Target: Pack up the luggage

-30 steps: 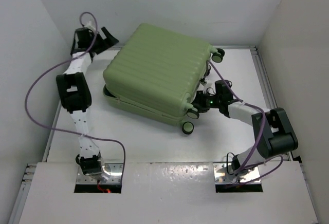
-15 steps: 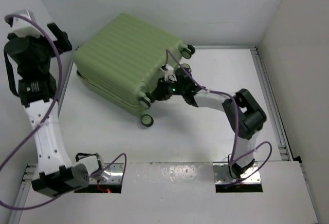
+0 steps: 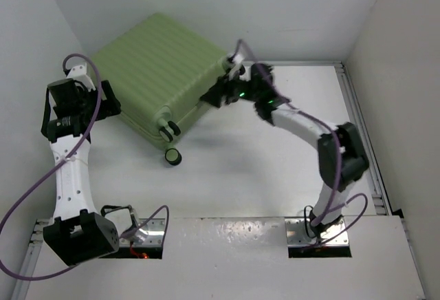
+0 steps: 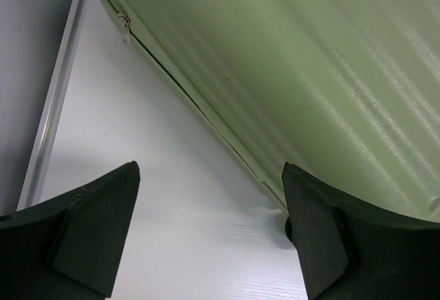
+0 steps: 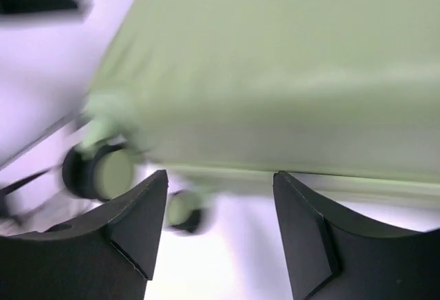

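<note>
The luggage (image 3: 161, 66) is a light-green ribbed suitcase, closed, lying in the back left corner with its wheels (image 3: 172, 155) towards the front. My left gripper (image 3: 104, 105) is open and empty at its left edge. In the left wrist view (image 4: 210, 170) the green shell (image 4: 309, 59) and its zipper seam fill the upper right. My right gripper (image 3: 214, 97) is open and empty at the case's right edge. In the blurred right wrist view (image 5: 220, 176) the shell (image 5: 275, 73) and two wheels (image 5: 103, 169) show just ahead of the fingers.
White walls close in on the back, left and right. A metal rail (image 3: 354, 118) runs along the table's right edge, and another shows beside the left wall (image 4: 51, 114). The white table (image 3: 254, 169) lies in front of the case.
The suitcase has slid left and back into the corner. My right arm has stretched after it along its wheel side. My left arm has swung about and now sits at the case's left edge.
</note>
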